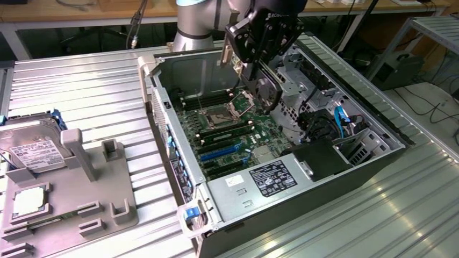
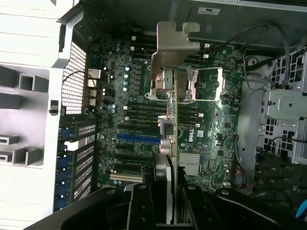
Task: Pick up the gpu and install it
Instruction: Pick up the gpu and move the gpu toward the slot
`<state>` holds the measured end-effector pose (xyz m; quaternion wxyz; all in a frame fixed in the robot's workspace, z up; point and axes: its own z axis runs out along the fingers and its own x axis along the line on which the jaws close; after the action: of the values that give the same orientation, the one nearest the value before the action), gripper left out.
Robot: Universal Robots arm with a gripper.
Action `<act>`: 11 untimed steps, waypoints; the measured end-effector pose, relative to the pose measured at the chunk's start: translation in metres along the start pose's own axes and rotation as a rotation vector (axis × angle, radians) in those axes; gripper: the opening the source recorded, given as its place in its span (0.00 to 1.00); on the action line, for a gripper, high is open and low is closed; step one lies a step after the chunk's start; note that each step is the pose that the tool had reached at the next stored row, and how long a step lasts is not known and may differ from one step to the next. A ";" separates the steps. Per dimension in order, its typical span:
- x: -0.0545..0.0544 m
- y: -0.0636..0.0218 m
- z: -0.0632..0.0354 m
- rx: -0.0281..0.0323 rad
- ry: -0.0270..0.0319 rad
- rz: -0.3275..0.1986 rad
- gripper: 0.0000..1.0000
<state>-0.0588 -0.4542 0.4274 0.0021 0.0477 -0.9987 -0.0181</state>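
- One robot arm carries one gripper point(image 1: 252, 74), and its fingers point(image 2: 144, 201) are closed on one gpu point(image 1: 264, 90), with the card clamped edge-on between them in the wrist view.
- The gpu hangs upright in the air inside the open top of the computer case point(image 1: 188, 70), above the motherboard point(image 1: 229, 134) and not seated in any slot. Its black fan side faces the exterior view's front left.
- In the wrist view the gpu's silver end bracket point(image 2: 170, 43) points away from the fingers, and the thin green board edge runs back between them.
- The one computer case lies on its side on the ribbed metal table point(image 1: 86, 80). It holds one green motherboard, one CPU socket point(image 1: 229, 110), one labelled power supply point(image 1: 269, 180) and some blue cables point(image 1: 341, 118).
- One blue expansion slot point(image 2: 136, 137) lies just beside the card's line in the wrist view.
- One grey fixture point(image 1: 107, 193) stands to the exterior view's left of the case. It holds one hard drive point(image 1: 32, 145) and one square CPU chip point(image 1: 30, 200).
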 end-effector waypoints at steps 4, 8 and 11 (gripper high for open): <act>-0.002 -0.0002 0.0000 0.0000 0.0000 0.000 0.28; -0.009 -0.0009 0.0002 0.0000 0.0000 0.002 0.28; -0.015 -0.0014 0.0002 0.0000 -0.0002 0.005 0.28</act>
<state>-0.0439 -0.4542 0.4271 0.0021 0.0452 -0.9988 -0.0181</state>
